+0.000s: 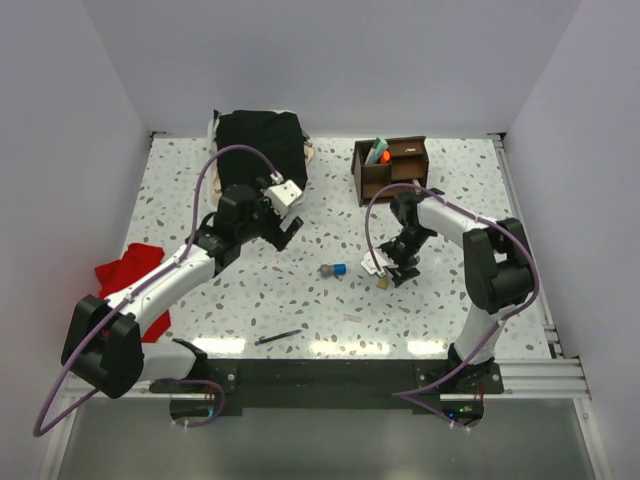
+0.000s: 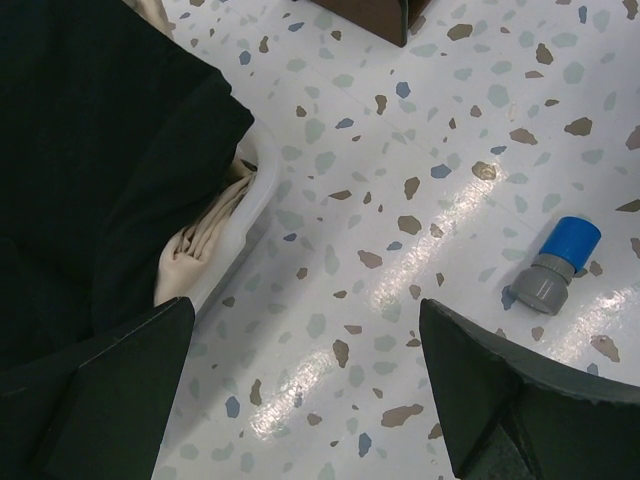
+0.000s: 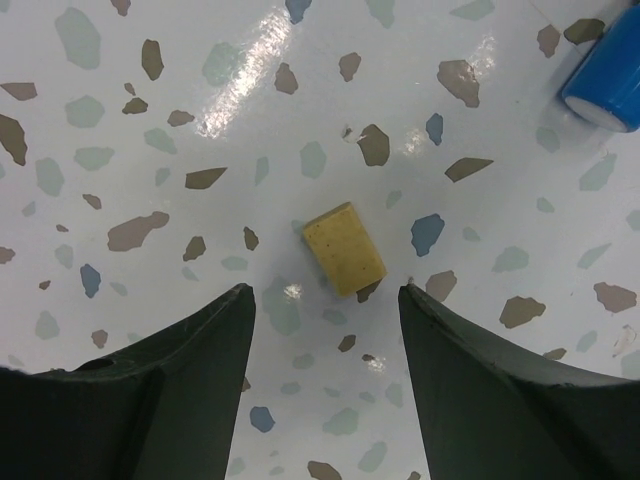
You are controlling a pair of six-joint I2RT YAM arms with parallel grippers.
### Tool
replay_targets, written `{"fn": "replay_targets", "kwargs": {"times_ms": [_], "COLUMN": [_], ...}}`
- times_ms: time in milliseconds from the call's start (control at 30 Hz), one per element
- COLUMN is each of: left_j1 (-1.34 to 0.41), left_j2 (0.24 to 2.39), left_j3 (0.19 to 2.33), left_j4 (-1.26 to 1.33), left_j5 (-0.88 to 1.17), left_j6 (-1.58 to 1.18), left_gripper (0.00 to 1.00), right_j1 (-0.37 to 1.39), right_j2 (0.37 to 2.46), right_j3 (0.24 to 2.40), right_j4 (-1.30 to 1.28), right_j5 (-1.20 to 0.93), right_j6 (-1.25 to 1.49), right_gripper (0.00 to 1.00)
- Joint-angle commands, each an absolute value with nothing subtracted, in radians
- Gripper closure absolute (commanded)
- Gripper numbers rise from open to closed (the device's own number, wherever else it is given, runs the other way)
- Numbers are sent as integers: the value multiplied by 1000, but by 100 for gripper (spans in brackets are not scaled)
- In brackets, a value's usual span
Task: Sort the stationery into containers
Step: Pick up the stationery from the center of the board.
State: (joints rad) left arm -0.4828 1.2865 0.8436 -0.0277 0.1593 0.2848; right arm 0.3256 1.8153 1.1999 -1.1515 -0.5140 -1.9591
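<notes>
Sharpener (image 3: 610,75) cut by right-wrist view edge; organiser (image 2: 375,12) mostly cropped, left-wrist view.

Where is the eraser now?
In the right wrist view, the eraser lies on the table just ahead of the open right gripper, near the sharpener.

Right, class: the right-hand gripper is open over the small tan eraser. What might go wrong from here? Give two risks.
1. The eraser is small and lies skewed to the open right gripper, so closing may catch only a corner and flick it away.
2. The sharpener lies close by on the smooth table; a sideways nudge could probably set it rolling.
</notes>
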Motion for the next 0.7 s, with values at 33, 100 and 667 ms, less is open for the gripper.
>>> {"fn": "replay_targets", "kwargs": {"times_ms": [33,100,667], "left_j1": [-469,-468,-456], "left_j2": [1266,1270,1304], "left_j3": [844,844,861], "left_j4": [3,5,14], "left_j5": [155,155,167], "left_j6": [299,296,296], "left_gripper": [0,0,0], "right_j1": [339,341,342], "right_j2": [1847,1856,1853], "right_j3": [1213,1218,1172], "right_j4": [-1105,-1098,-1057], "right_j5": [-523,-520,-537], "right_j6": [-2404,-2411,-2454], "right_gripper": [39,40,52]}}
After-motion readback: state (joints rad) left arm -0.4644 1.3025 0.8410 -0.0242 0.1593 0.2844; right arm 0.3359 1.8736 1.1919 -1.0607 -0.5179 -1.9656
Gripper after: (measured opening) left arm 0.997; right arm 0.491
